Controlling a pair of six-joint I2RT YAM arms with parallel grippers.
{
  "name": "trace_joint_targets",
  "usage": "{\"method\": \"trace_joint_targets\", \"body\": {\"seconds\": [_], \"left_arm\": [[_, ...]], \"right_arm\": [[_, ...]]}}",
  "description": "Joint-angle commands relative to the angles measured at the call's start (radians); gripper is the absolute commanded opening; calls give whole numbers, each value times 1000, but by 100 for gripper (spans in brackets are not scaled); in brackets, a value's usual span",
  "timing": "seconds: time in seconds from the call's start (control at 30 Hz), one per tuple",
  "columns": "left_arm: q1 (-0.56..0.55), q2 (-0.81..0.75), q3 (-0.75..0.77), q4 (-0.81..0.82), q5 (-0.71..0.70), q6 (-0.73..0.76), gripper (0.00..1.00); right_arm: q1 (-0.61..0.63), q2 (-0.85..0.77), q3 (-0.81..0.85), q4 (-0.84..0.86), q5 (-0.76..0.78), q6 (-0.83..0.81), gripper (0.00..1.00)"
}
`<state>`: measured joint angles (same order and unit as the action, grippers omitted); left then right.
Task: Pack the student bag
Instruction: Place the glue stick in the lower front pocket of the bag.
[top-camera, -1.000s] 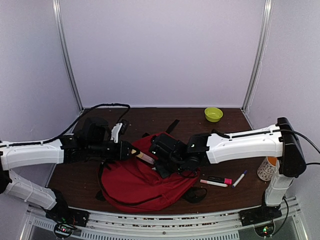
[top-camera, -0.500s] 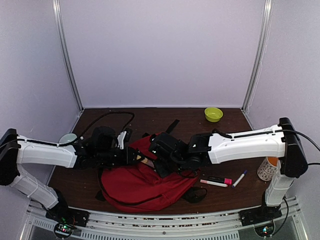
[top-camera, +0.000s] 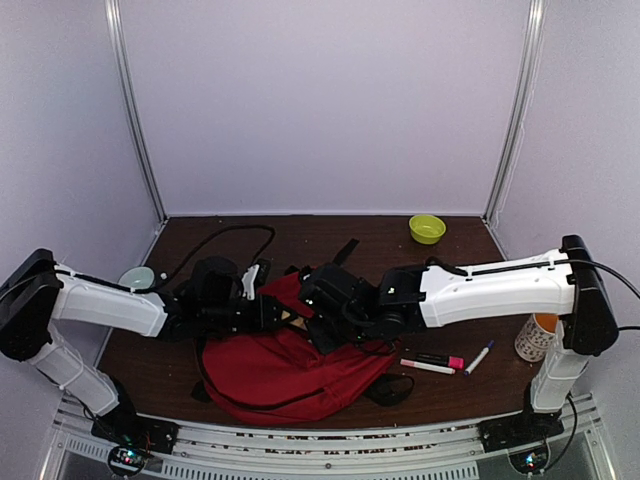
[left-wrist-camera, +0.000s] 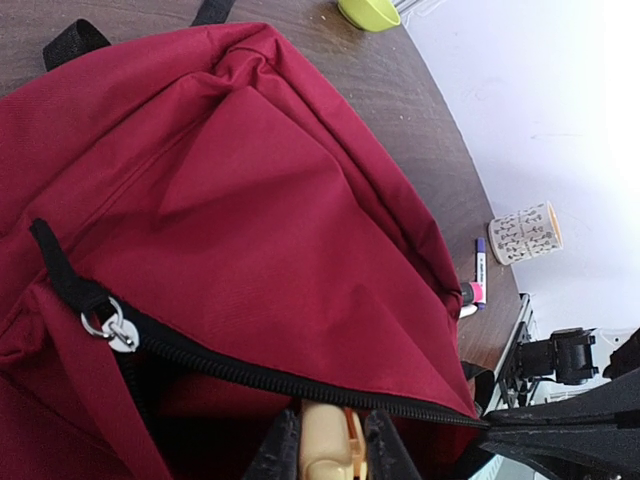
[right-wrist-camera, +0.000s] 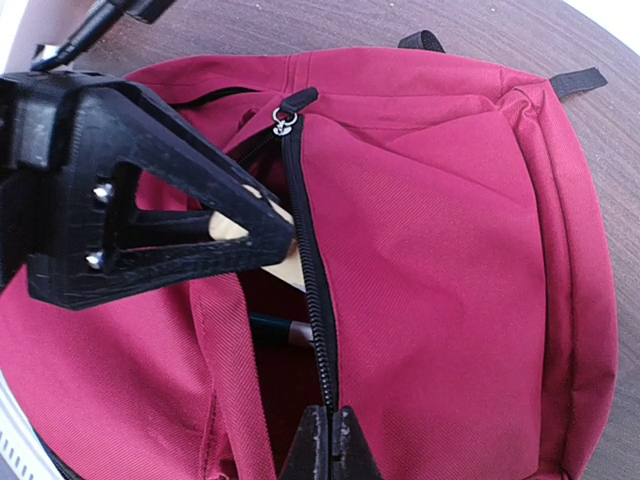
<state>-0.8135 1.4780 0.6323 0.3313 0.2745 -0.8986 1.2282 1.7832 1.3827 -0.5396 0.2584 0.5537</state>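
Brown desk (top-camera: 300, 235), pale walls (top-camera: 320, 100). My left pincer (left-wrist-camera: 330, 440) pinches a cream thing (right-wrist-camera: 285, 270), half hidden in the red bag (left-wrist-camera: 280, 200); my right pincer (right-wrist-camera: 330, 440) pinches its edge.

— What's on the tabletop (top-camera: 330, 232) at the far end?
— A yellow-green bowl (top-camera: 427, 229), alone near the far right corner, upright.
— And closer in, on the right?
— Three pens lie close together. A dark marker with a pink cap (top-camera: 441, 359) sits just behind a white marker (top-camera: 427, 367), the two nearly parallel. A slim pen with a blue cap (top-camera: 479, 357) lies angled just to their right.
— Anything past those?
— A pale patterned cup (top-camera: 537, 338), upright at the right edge.
— The left side?
— A small pale round thing (top-camera: 137, 277) near the left edge; too hidden to name.
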Motion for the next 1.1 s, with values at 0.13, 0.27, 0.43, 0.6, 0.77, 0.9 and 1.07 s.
{"method": "trace_joint_targets", "body": {"seconds": [0.13,0.27,0.43,0.6,0.77,0.9,1.07], "left_arm": [[-7,60,26,47,32,5,4],[-9,80,37,68,45,11,5],[-9,101,62,70,62,30,6],[-9,117,79,65,66,37,11],[-9,115,76,68,68,50,33],[-9,97,62,62,55,67,51],[-9,39,46,16,7,117,70]], "right_arm": [[8,-50,-2,25,1,-8,0],[9,-51,-2,26,2,-12,0],[10,-55,-2,26,3,-19,0],[11,-57,-2,26,2,-18,0],[12,-62,-4,23,3,-18,0],[12,-63,-10,23,6,-17,0],[13,-60,-7,25,10,-18,0]]}}
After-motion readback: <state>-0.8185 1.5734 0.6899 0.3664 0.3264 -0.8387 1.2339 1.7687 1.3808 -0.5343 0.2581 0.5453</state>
